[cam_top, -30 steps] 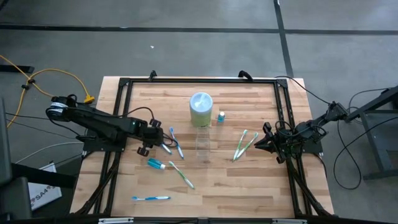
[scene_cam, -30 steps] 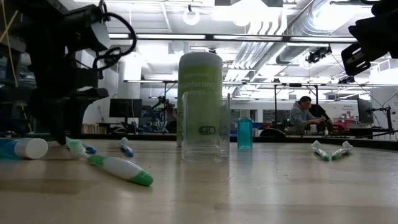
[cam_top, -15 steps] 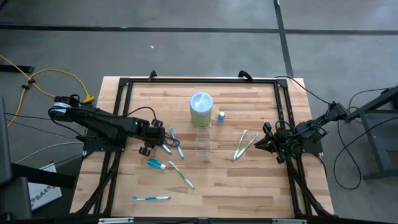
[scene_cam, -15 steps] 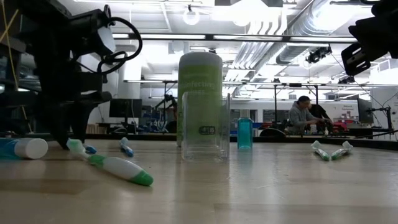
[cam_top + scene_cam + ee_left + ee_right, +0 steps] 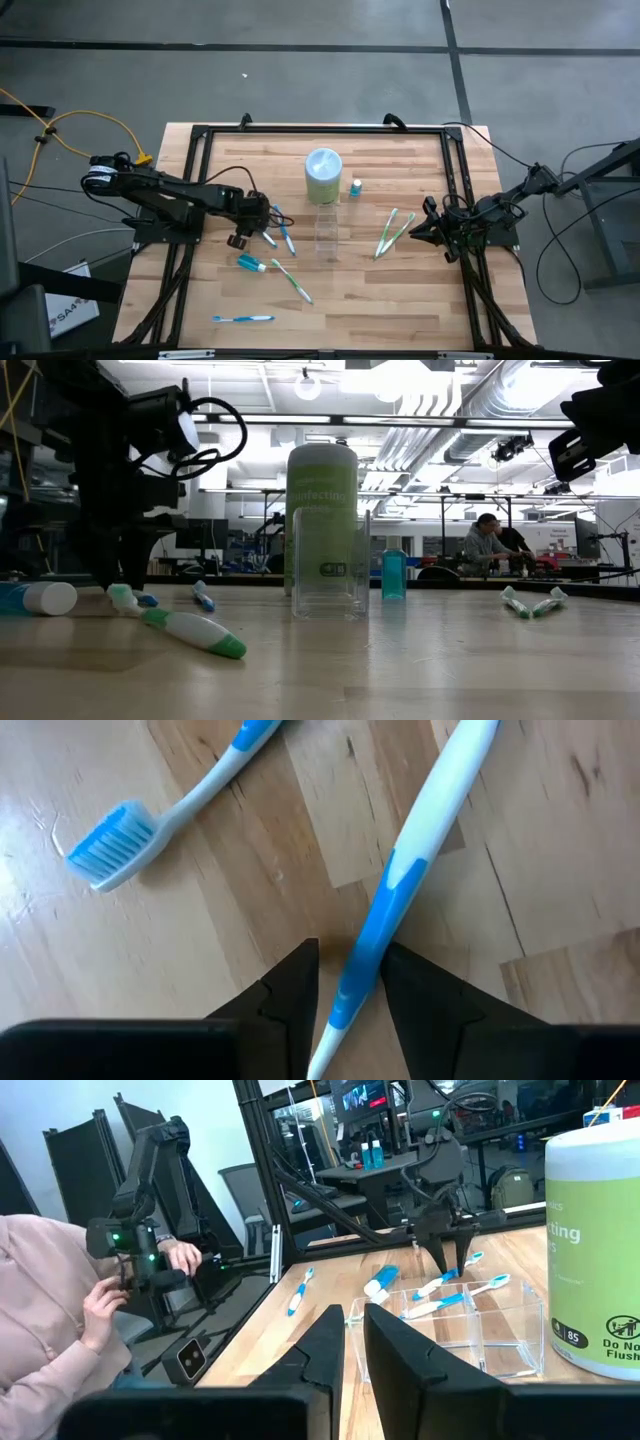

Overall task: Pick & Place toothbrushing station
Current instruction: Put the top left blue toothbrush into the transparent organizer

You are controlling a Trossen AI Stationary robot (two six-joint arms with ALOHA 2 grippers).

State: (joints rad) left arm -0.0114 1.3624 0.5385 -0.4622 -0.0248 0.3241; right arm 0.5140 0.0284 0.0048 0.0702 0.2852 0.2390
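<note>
My left gripper [image 5: 262,224] is low over the table's left middle, open. Its fingers stand on either side of the blue handle of a blue-and-white toothbrush [image 5: 440,790] that lies flat on the wood. A second blue-and-white toothbrush [image 5: 150,820] lies beside it. The clear tumbler [image 5: 326,232] stands empty at the table's middle. A toothpaste tube [image 5: 251,263], a green-and-white toothbrush [image 5: 292,280] and another blue one [image 5: 242,318] lie nearer the front. Two green-and-white toothbrushes [image 5: 392,231] lie at the right, just off my shut right gripper [image 5: 418,232]. A small tube [image 5: 355,187] stands upright.
A tall green-and-white wipes canister [image 5: 323,175] stands just behind the tumbler. A black metal frame [image 5: 320,130] runs around the table's edges. Beyond the table's front side, a person [image 5: 60,1310] in a pink sleeve handles another arm.
My left gripper has gone down to one of the two blue toothbrushes. The toothbrushes and the tumbler have stayed in place.
</note>
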